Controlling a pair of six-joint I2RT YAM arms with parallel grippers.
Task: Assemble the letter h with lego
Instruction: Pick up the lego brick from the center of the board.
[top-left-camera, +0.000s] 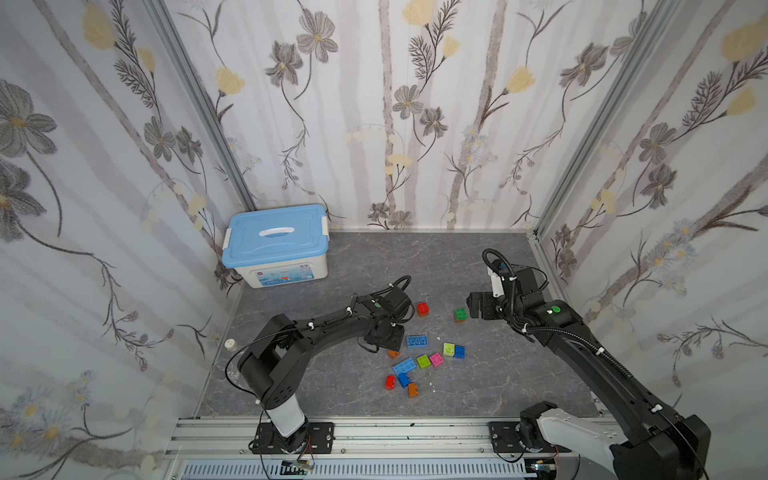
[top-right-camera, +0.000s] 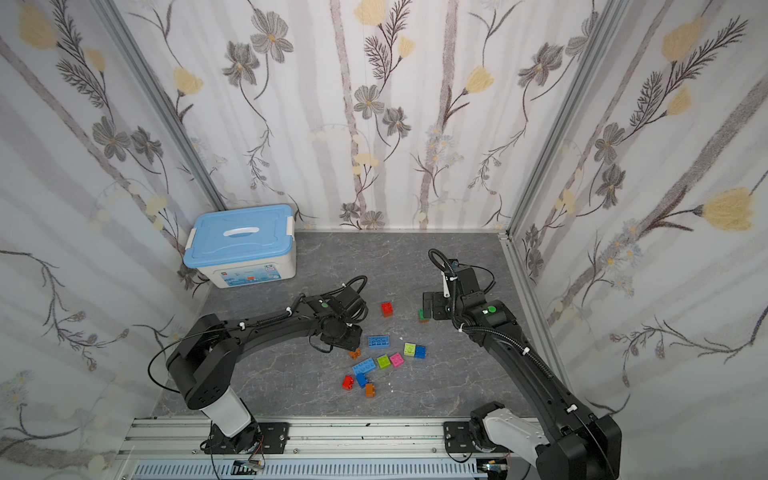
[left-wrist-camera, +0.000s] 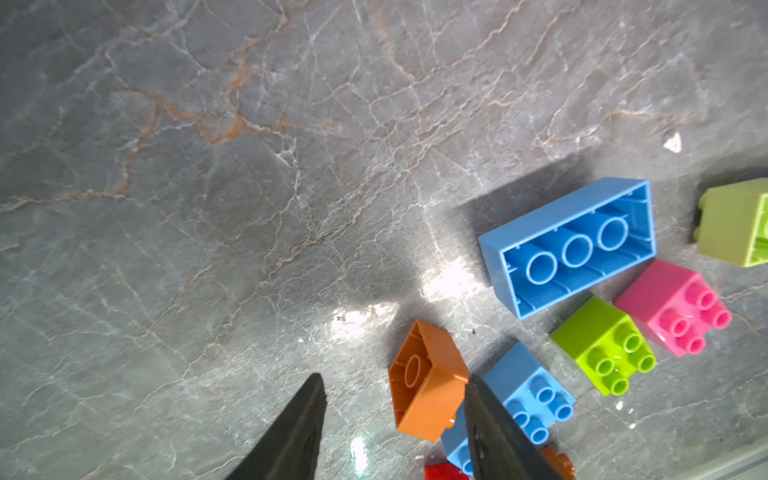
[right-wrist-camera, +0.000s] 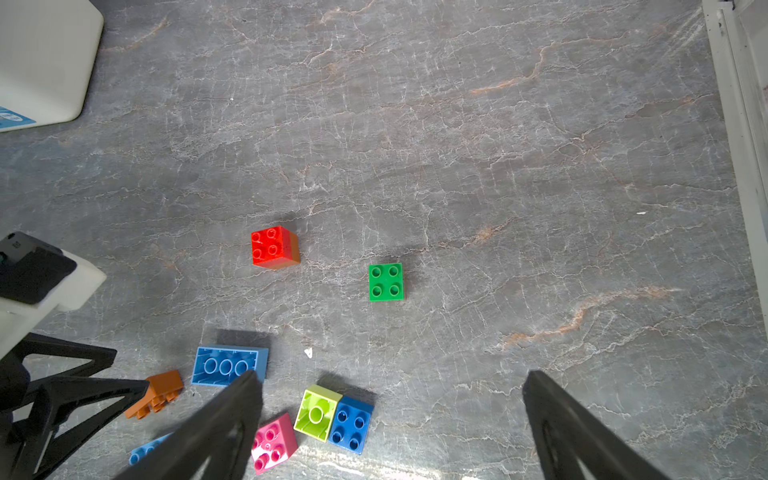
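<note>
The lego bricks (top-right-camera: 383, 361) lie scattered on the middle of the grey table (top-left-camera: 498, 374). One long blue brick (top-left-camera: 417, 341) lies upside down with its hollow side up, and all places here are told from it.

Just beside it, on the left arm's side, a small orange brick (left-wrist-camera: 428, 386) lies tilted. Toward the front rail from it, a second long blue brick (top-left-camera: 404, 367), a lime brick (top-left-camera: 423, 361) and a pink brick (top-left-camera: 436, 359) lie close together. Farther the same way lie three small bricks (top-left-camera: 404, 379), red, dark blue and orange. Near it on the right arm's side, an upturned lime brick (right-wrist-camera: 316, 411) touches a dark blue brick (right-wrist-camera: 351, 422). Toward the back wall from it stand a red brick (top-left-camera: 423, 308) and, more apart, a green brick (top-left-camera: 460, 314).

The left gripper (left-wrist-camera: 395, 378) has its fingers apart. The orange brick lies between them against one finger, with a clear gap to the other, so it is not clamped. The right gripper (right-wrist-camera: 390, 374) is spread wide with nothing between its fingers, and in both top views it is just beside the green brick. The storage box (top-left-camera: 276, 245) stands well apart from the long blue brick, in the back corner.
</note>
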